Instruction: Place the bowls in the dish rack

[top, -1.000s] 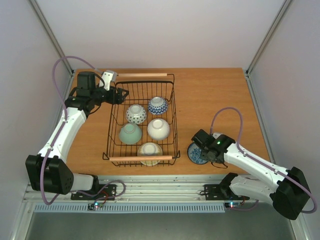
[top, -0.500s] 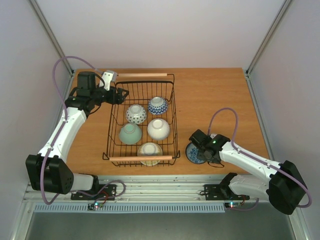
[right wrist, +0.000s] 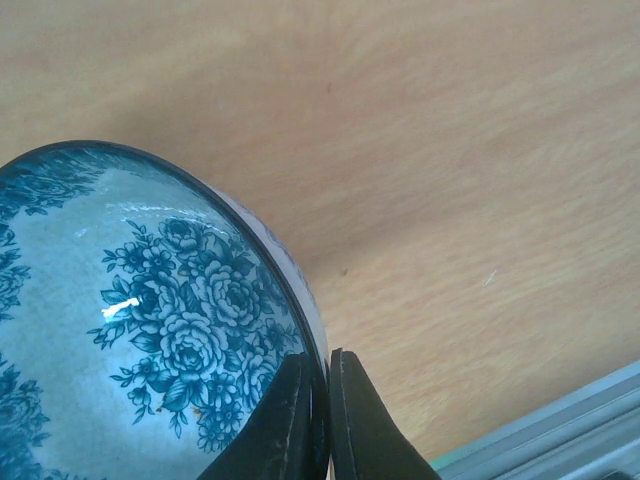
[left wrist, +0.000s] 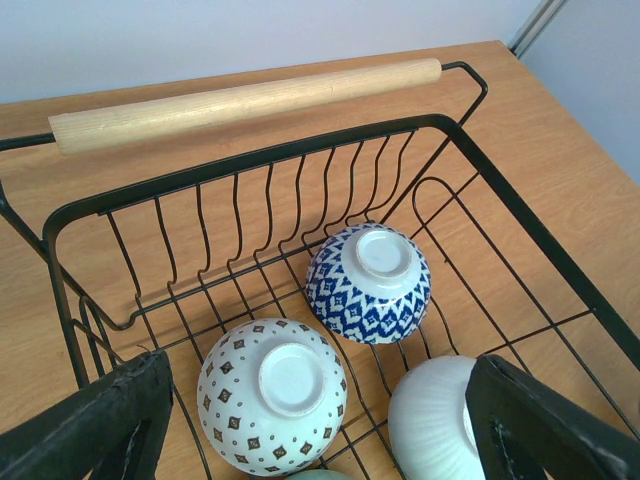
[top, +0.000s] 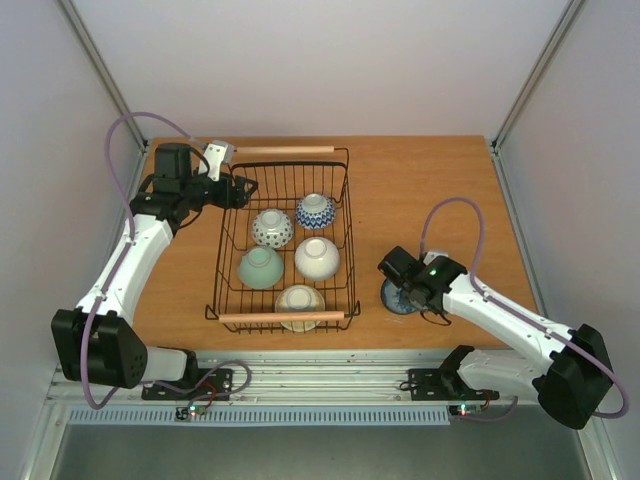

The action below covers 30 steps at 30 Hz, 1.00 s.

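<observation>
The black wire dish rack (top: 352, 230) holds several upside-down bowls: a dotted one (top: 272, 227), a blue diamond-patterned one (top: 316, 210), a white one (top: 317, 257), a pale green one (top: 261, 267) and a cream one (top: 299, 300). A blue floral bowl (top: 397, 298) hangs just above the table right of the rack. My right gripper (right wrist: 327, 385) is shut on its rim (right wrist: 300, 300), one finger inside and one outside. My left gripper (top: 235, 190) hangs open over the rack's far left corner, above the dotted bowl (left wrist: 272, 393) and the diamond-patterned bowl (left wrist: 368, 283).
Wooden bar handles (top: 282, 317) cap the rack's near and far ends (left wrist: 240, 103). The table's near edge and metal rail (right wrist: 560, 420) lie just behind the right gripper. Bare wood (top: 430, 190) lies right of the rack.
My right gripper has shut on the floral bowl's rim, and its wrist shifted slightly with the bowl. The left arm has not moved.
</observation>
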Available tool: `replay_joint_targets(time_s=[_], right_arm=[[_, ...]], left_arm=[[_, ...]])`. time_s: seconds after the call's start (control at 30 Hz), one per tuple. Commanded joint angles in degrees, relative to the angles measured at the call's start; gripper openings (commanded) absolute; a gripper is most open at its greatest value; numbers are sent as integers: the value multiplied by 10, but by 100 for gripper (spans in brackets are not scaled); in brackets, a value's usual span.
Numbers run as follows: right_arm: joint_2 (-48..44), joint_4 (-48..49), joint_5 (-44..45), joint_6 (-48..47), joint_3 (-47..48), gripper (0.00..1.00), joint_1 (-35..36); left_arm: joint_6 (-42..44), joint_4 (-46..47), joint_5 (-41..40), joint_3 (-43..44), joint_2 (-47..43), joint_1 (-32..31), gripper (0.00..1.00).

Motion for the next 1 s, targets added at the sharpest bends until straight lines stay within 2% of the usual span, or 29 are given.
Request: replay_joint_targets(time_s=[0.0, 0.13, 0.23, 0.47, 0.63, 0.83, 0.97], right_arm=[[-7, -43, 131, -30, 84, 1, -2], [2, -17, 192, -91, 169, 1, -2], [18, 28, 202, -154, 230, 1, -1], [63, 143, 127, -264, 304, 1, 8], [144, 169, 102, -305, 363, 1, 39], [209, 189, 78, -320, 408, 1, 63], [236, 195, 70, -323, 428, 1, 75]], left_arm=[[-1, 8, 8, 15, 4, 2, 81], [1, 8, 10, 15, 5, 2, 81], [3, 8, 9, 15, 2, 2, 81], [0, 8, 25, 15, 4, 2, 81], [-1, -1, 64, 18, 14, 2, 80], [32, -117, 187, 90, 83, -2, 68], [72, -187, 182, 126, 125, -20, 66]])
